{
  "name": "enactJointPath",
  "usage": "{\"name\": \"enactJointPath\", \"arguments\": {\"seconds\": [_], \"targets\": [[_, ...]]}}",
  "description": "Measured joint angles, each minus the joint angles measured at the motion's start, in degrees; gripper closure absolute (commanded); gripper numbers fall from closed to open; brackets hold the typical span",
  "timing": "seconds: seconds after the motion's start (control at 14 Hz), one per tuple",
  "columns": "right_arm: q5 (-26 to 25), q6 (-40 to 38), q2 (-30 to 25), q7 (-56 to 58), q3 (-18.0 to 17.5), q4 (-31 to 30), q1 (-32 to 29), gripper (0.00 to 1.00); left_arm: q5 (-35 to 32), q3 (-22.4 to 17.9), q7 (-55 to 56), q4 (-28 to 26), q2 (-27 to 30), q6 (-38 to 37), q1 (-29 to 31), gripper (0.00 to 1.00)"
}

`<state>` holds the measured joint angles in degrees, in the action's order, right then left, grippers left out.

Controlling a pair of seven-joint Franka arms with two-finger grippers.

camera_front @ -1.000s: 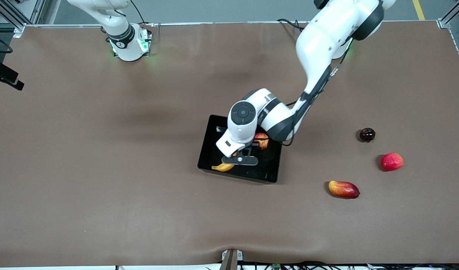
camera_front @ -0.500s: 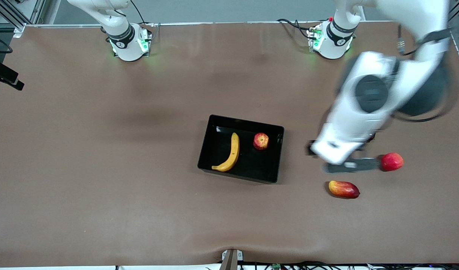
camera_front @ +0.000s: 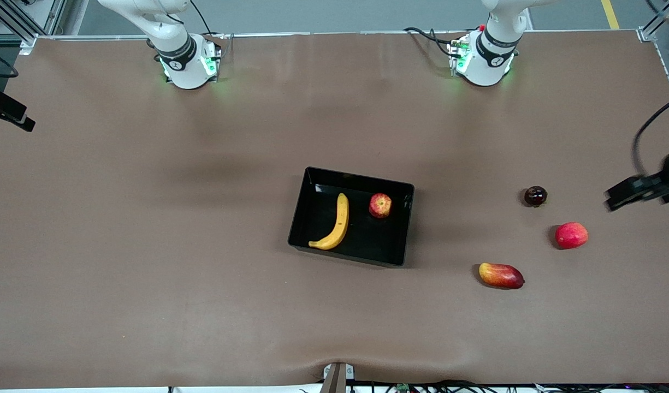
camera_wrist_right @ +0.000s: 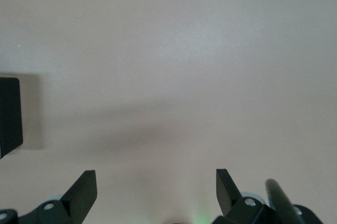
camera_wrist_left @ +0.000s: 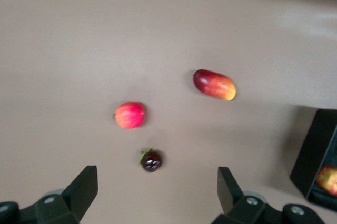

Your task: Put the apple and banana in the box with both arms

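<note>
The black box (camera_front: 405,229) sits mid-table. The yellow banana (camera_front: 337,222) lies inside it, at the right arm's end. The small red apple (camera_front: 380,206) lies beside the banana in the box. My left gripper (camera_front: 621,196) is open and empty, up over the table at the left arm's end. In the left wrist view my left gripper (camera_wrist_left: 158,192) has its fingers wide apart, with the box corner (camera_wrist_left: 316,150) and the apple (camera_wrist_left: 329,179) at the edge. My right gripper (camera_wrist_right: 156,192) is open and empty over bare table, with a box corner (camera_wrist_right: 8,113) at the edge. It shows at the edge of the front view.
Three other fruits lie toward the left arm's end: a small dark red fruit (camera_front: 535,196), a plain red-pink fruit (camera_front: 571,235) and a red-and-yellow mango-like fruit (camera_front: 501,275). They also show in the left wrist view: (camera_wrist_left: 151,160), (camera_wrist_left: 129,115), (camera_wrist_left: 214,84).
My left arm has let go of the banana in the box, lifted away and swung out to the left arm's end of the table. The banana and the apple stay in the box.
</note>
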<state>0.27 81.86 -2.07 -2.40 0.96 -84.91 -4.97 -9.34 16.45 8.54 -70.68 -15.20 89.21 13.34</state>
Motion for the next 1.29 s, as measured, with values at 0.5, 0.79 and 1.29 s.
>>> {"name": "enactJointPath", "arguments": {"seconds": [0.5,0.79,1.29], "targets": [[0.0,0.0,0.0,0.0,0.0,0.0,0.0,0.0,5.3,-2.9,-0.6,-9.0,11.5,-4.7,-5.3,0.0],[0.0,0.0,0.0,0.0,0.0,0.0,0.0,0.0,5.4,-5.5,-0.6,-15.7,15.8,-3.3,-9.9,0.0],[0.0,0.0,0.0,0.0,0.0,0.0,0.0,0.0,5.4,-6.2,-0.6,-18.7,21.2,-3.2,-10.0,0.0]]}}
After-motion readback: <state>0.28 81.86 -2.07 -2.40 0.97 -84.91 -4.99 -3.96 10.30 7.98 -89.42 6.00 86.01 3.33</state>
